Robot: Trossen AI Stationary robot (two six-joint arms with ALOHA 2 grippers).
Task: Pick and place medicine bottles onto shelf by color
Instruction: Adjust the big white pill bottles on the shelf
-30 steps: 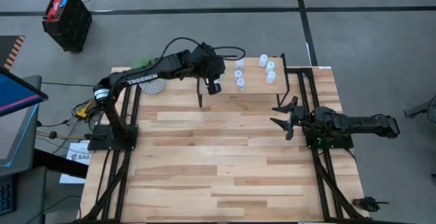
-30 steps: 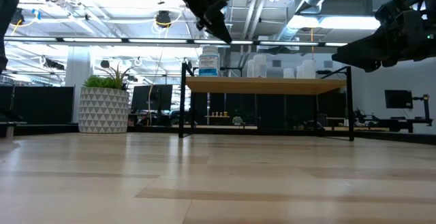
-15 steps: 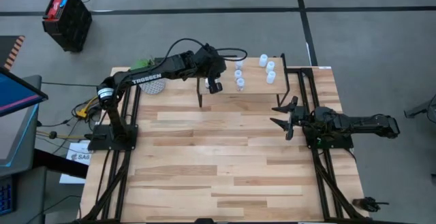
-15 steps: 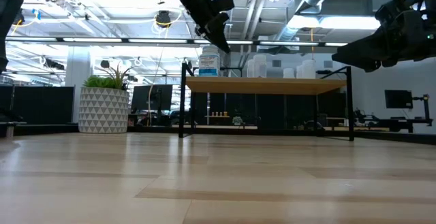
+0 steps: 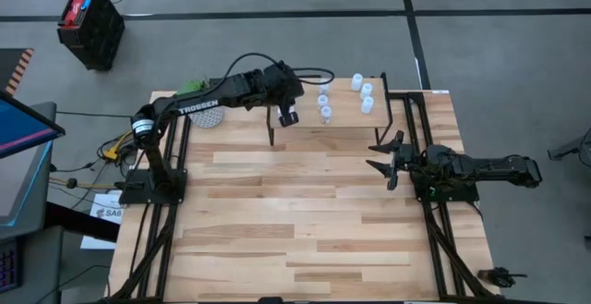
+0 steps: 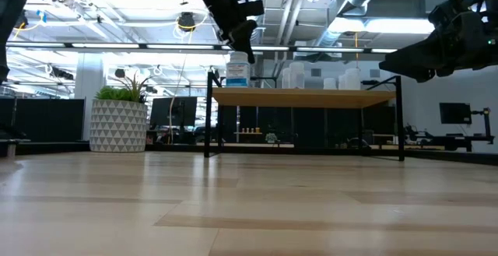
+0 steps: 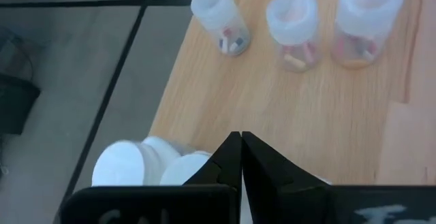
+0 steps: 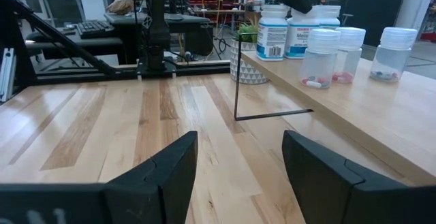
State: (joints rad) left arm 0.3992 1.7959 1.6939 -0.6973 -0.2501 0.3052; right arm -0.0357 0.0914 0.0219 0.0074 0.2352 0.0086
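Left gripper (image 7: 241,157) fingers together, empty, over shelf (image 5: 342,119) by white bottles (image 7: 146,163). Right gripper (image 5: 386,159) apart, idle. Left gripper is lowering; you stay by the bottles next.

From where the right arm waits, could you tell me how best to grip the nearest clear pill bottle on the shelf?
Grip the nearest clear bottle across its round body, below the wider cap, coming level from the shelf's open table side. It stands upright near that edge, and its neighbours behind leave little room. The right gripper is open.
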